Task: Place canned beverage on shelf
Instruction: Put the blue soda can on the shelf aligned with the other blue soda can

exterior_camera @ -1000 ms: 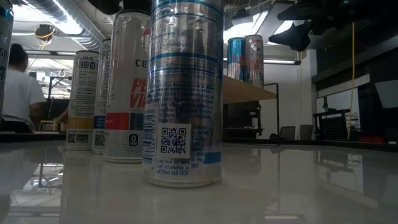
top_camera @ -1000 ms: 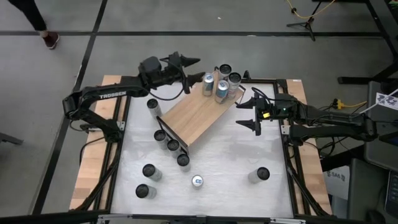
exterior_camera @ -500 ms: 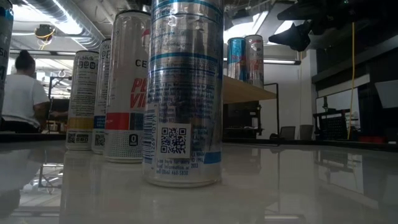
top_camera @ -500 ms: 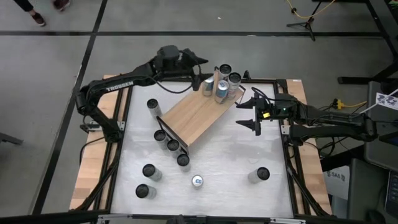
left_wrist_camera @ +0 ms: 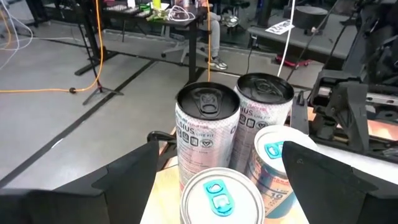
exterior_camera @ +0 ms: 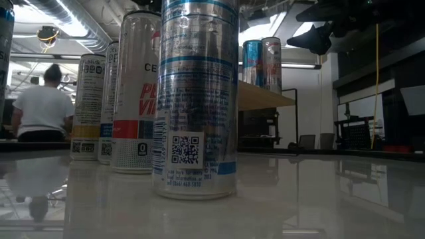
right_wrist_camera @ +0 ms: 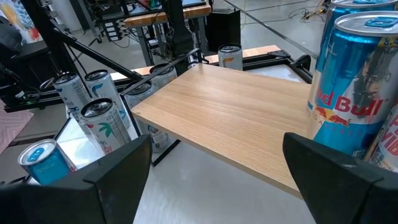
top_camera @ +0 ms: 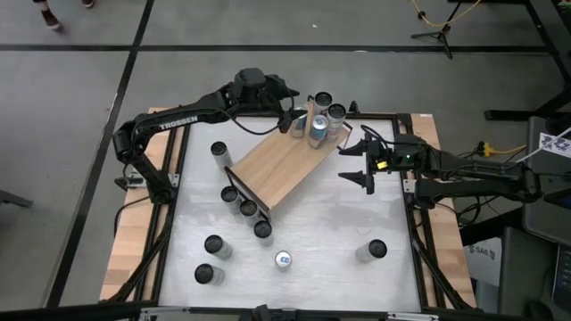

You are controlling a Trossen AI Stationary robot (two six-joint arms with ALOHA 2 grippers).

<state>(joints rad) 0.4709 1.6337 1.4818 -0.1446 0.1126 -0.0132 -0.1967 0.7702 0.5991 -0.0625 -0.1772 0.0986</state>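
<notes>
The shelf (top_camera: 284, 168) is a light wooden board on black frame ends, set slantwise on the white table. Several cans stand at its far end (top_camera: 326, 111). My left gripper (top_camera: 293, 113) is open at that end. In the left wrist view its fingers (left_wrist_camera: 134, 180) stand on either side of the nearest can (left_wrist_camera: 221, 198), a silver one with a blue tab, apart from it. Behind it stand two silver cans (left_wrist_camera: 207, 124) and a silver-lidded one (left_wrist_camera: 277, 163) with a blue tab. My right gripper (top_camera: 360, 166) waits open beside the shelf's right side, facing the board (right_wrist_camera: 239, 124).
Several loose cans stand on the table: a row along the shelf's near-left edge (top_camera: 247, 208), two at the near left (top_camera: 209, 259), one near the front (top_camera: 284, 259), one at the near right (top_camera: 376, 250). A person (exterior_camera: 41, 113) sits in the room behind.
My left gripper, still open, has moved toward the table's right edge, up to the cans on the shelf's far end, and now stands over the nearest one. The cans and the shelf have kept still. The person in the room behind has shifted.
</notes>
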